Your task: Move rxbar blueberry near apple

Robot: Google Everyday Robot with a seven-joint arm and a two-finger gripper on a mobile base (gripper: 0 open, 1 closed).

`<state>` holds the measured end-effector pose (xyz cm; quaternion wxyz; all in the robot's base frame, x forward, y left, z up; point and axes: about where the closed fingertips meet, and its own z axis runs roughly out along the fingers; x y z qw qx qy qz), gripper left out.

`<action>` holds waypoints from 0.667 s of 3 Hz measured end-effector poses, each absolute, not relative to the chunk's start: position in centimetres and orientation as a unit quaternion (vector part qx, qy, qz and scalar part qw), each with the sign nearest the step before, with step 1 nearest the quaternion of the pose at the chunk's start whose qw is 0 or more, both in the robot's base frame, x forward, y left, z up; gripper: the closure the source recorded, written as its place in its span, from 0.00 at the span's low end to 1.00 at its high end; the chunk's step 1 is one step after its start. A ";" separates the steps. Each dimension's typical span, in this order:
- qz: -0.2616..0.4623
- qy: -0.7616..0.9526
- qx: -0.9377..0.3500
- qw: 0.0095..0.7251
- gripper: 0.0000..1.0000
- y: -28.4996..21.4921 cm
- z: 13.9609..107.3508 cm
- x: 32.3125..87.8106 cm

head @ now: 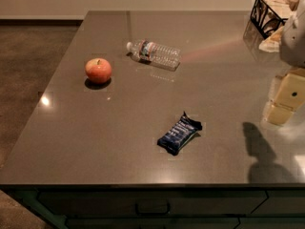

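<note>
The round red-orange apple [98, 70] sits on the left of the shiny grey counter [71, 142]. A clear plastic water bottle [155, 54] lies on its side, behind it and to the right. The small flat snack bar [180, 133] in a dark blue wrapper lies nearer the front, well apart from the apple. It looks light, thin and crinkly, so pinch across its narrow middle. The cream gripper [286, 98] hangs at the far right. I cannot tell if it is spread or closed.

The apple [98, 70] sat on the counter [143, 161] at left, with the bottle [155, 54] lying behind and right of it. The bar [180, 133] lay near the front, apart from both. The gripper [283, 101] hung at right, before the basket [271, 13].
</note>
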<state>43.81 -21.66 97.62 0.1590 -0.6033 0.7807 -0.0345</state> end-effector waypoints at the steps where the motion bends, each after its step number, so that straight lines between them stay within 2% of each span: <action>1: -0.035 0.781 -0.603 0.159 0.00 -21.7 97.6 43.8; 2: -0.037 0.749 -0.643 0.154 0.00 -19.8 96.8 43.7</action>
